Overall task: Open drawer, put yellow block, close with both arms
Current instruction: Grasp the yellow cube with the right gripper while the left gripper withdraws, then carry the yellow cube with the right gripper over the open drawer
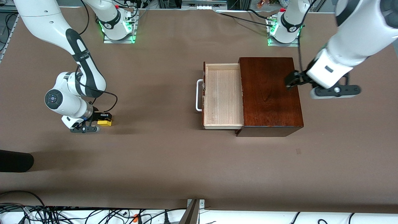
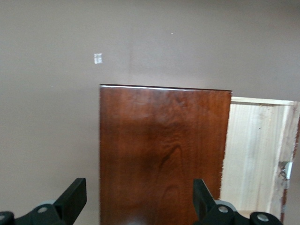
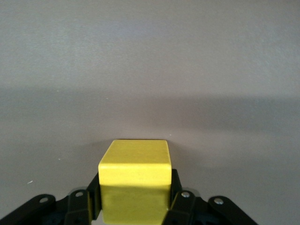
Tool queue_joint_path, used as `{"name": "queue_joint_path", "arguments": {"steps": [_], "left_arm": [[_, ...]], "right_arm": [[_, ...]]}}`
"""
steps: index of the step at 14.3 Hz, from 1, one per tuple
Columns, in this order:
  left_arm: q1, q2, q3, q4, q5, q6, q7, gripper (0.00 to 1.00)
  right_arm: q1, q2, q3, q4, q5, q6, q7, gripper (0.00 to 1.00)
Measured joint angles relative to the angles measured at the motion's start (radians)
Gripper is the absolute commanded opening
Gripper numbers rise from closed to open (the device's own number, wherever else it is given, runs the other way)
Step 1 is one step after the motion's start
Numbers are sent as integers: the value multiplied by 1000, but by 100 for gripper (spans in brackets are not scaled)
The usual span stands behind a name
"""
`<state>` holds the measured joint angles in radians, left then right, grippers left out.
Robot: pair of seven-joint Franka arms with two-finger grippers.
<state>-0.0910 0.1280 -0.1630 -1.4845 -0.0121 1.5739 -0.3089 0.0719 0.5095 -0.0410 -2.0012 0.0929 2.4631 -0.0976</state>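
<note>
On table, right jaws (image 3: 135,206) clamping yellow block (image 3: 135,180)

left gripper (image 2: 136,199) spread wide over the wooden box (image 2: 161,150) — drawer (image 2: 251,150) pulled out.

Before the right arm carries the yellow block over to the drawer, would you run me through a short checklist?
1. Right gripper shut on the yellow block: ok.
2. Block lifted off the table: cannot tell.
3. Drawer pulled open, tray bare: ok.
4. Left gripper open over the wooden box, away from the tray: ok.
5. Table between block and white handle free of things: ok.
</note>
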Motion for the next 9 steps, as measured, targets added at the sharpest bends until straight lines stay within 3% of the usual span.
{"name": "queue_joint_path", "arguments": {"steps": [3, 6, 9], "left_arm": [[-45, -54, 106, -40, -1, -10, 110, 100], [-55, -91, 184, -71, -1, -22, 228, 100], [-54, -100, 252, -74, -1, -23, 337, 100]], "right_arm": [[4, -18, 0, 31, 0, -41, -3, 16], [7, -55, 8, 163, 8, -308, 13, 16], [13, -77, 76, 313, 14, -552, 203, 16]]}}
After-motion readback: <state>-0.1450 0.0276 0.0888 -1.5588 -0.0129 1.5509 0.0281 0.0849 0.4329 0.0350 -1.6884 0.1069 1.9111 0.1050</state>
